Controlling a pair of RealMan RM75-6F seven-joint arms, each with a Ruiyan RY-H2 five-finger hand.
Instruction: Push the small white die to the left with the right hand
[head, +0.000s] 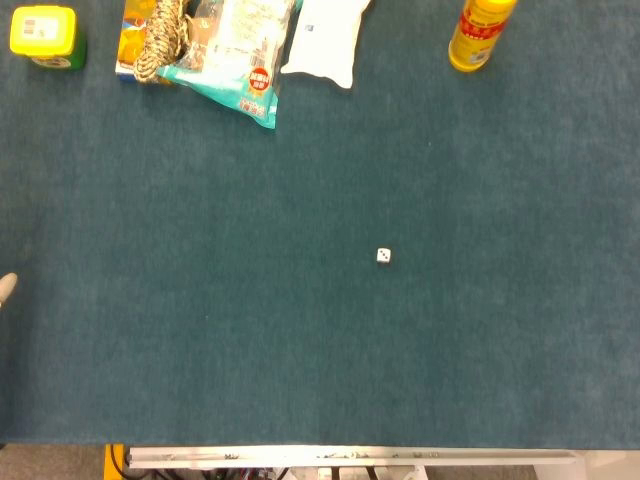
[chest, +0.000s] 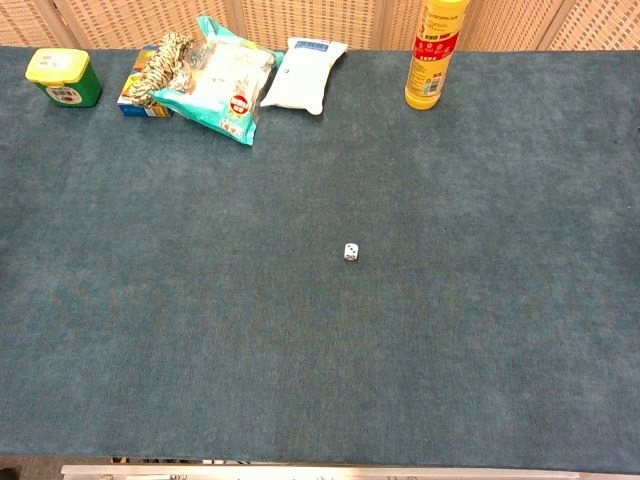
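Near mid-table lies the small white die (head: 384, 256) (untouched), left hand (head: 6, 289) barely showing, grip unreadable, right hand unseen.

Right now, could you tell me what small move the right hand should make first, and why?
Probably bring the right hand into view and down onto the mat just right of the white die. Neither view shows that hand, and the die sits alone, untouched, mid-table.

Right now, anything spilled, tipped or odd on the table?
Nothing stands out. The small white die lies alone on the blue mat, untouched. The yellow bottle stands upright at the far edge; the snack bag and white pouch lie flat, unspilled. The right hand is not in view.
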